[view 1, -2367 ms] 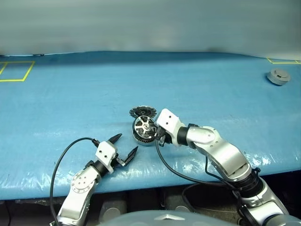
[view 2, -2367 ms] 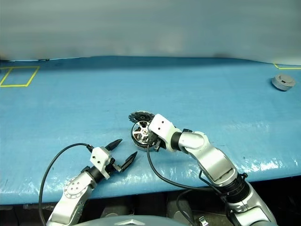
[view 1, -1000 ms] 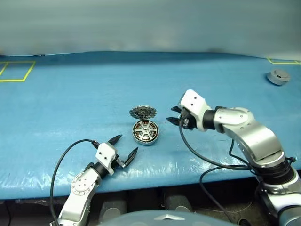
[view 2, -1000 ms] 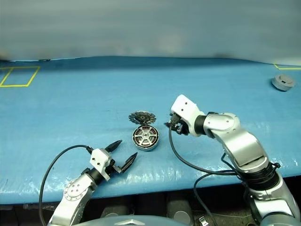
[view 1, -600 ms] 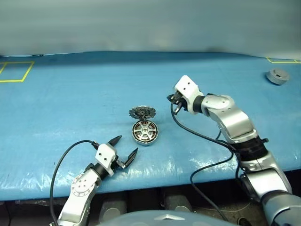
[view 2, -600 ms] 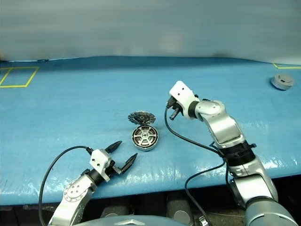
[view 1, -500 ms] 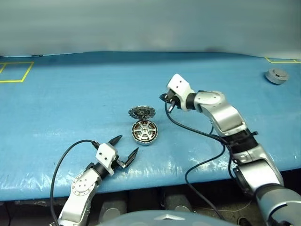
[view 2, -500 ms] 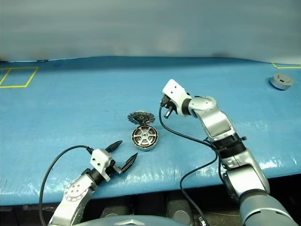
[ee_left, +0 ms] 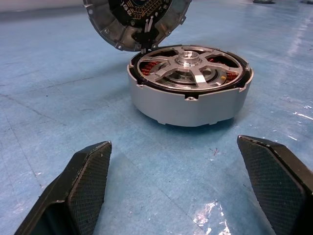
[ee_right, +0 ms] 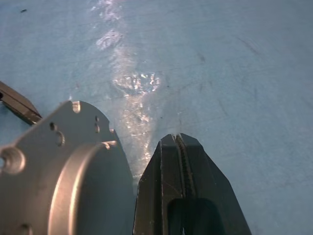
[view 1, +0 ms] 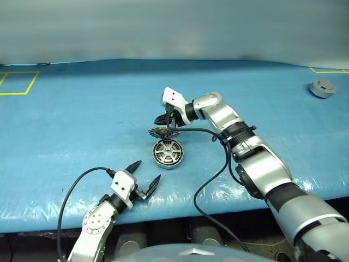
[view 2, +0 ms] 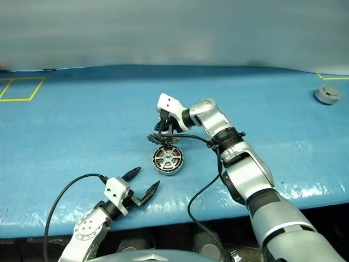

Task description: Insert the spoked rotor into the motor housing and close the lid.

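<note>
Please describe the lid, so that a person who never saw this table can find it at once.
On the blue table, near the middle, sits the motor housing with the spoked rotor inside. The lid leans just behind it, by the shut right gripper; its toothed rim distinguishes it.

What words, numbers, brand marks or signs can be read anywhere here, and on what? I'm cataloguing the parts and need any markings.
No readable text, number or brand mark stands on anything in these views.
The lid: fine pale markings on its dark inner face, too small to read.
The motor housing, with the spoked rotor seated in it: bare metal, no lettering.
The table: only yellow tape outlines, no characters.
</note>
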Controlling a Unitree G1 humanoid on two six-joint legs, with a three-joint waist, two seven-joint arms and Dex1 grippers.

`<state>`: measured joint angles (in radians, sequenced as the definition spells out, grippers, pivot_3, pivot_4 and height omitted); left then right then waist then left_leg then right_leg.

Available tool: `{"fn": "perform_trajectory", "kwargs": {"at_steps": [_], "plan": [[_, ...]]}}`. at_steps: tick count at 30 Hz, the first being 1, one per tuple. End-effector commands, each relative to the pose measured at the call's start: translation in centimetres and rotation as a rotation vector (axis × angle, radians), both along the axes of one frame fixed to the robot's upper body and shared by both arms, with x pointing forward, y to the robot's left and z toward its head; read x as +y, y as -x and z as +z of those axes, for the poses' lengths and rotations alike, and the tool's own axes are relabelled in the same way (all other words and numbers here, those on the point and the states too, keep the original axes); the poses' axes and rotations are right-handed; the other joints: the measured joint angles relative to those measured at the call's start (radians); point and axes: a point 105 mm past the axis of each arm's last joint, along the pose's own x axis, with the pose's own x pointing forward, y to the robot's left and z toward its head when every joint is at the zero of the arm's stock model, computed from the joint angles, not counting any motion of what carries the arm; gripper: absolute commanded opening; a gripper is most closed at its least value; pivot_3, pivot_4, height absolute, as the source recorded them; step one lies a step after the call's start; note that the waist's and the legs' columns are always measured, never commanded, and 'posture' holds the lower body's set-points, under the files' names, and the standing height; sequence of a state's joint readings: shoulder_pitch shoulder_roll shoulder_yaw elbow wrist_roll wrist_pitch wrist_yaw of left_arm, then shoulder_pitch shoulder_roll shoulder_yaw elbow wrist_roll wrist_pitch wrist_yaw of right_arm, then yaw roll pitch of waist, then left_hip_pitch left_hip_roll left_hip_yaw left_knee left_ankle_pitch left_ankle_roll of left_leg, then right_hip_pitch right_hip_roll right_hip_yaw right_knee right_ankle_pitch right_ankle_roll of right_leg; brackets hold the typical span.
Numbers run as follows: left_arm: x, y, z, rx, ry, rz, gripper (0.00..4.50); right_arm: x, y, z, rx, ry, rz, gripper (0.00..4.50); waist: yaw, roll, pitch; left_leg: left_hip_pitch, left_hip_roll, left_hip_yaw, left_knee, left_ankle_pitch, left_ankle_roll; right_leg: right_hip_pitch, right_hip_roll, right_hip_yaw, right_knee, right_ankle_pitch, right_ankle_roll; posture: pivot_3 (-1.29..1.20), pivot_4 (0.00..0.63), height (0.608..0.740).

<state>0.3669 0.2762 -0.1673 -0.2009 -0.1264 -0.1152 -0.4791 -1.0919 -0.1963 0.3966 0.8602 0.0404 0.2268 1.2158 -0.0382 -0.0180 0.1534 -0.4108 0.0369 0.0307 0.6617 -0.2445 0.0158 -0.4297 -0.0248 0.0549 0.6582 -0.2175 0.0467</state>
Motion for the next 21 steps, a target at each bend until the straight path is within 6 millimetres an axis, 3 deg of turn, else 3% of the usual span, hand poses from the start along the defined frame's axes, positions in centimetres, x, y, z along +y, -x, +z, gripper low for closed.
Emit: {"fn": "perform_trajectory", "kwargs": {"at_steps": [1,8,12,16,21], "plan": [[-0.3,0.0,1.2,-0.049,0.008,0.007,4.50,0.7,1.4,0.7,0.039,0.016,0.137,0.04,0.001,0.000,0.000,0.000,0.000,0.000,0.000,0.000,0.000,0.000,0.000,0.000,0.000,0.000,0.000,0.00,0.150,0.740],[-0.1,0.0,1.2,-0.047,0.005,0.014,4.50,0.4,4.1,-1.0,0.134,-0.048,0.196,0.04,0.003,0.000,0.000,0.000,0.000,-0.001,0.000,0.000,0.000,0.000,0.000,-0.001,0.001,0.000,0.000,0.00,0.150,0.740],[-0.4,-0.5,1.3,-0.052,0.003,-0.008,4.50,0.2,5.7,-2.7,0.170,-0.176,0.088,0.04,0.002,0.001,0.000,0.000,-0.001,-0.001,0.001,0.000,0.000,0.001,-0.001,-0.001,0.001,0.000,0.000,0.00,0.150,0.740],[-0.7,-0.9,1.4,-0.055,0.002,-0.032,4.50,0.4,6.2,-2.0,0.131,-0.347,-0.093,0.04,0.000,0.001,0.000,0.000,0.000,-0.003,0.001,0.000,0.000,0.000,0.000,-0.002,0.002,0.000,0.000,0.00,0.150,0.740],[-0.9,-1.0,1.4,-0.052,0.000,-0.053,4.50,-0.1,6.4,2.0,0.066,-0.576,-0.289,0.04,-0.001,0.001,0.000,0.000,0.000,-0.002,0.002,0.000,-0.001,0.000,0.001,-0.001,0.002,0.000,0.001,0.00,0.150,0.740]]}}
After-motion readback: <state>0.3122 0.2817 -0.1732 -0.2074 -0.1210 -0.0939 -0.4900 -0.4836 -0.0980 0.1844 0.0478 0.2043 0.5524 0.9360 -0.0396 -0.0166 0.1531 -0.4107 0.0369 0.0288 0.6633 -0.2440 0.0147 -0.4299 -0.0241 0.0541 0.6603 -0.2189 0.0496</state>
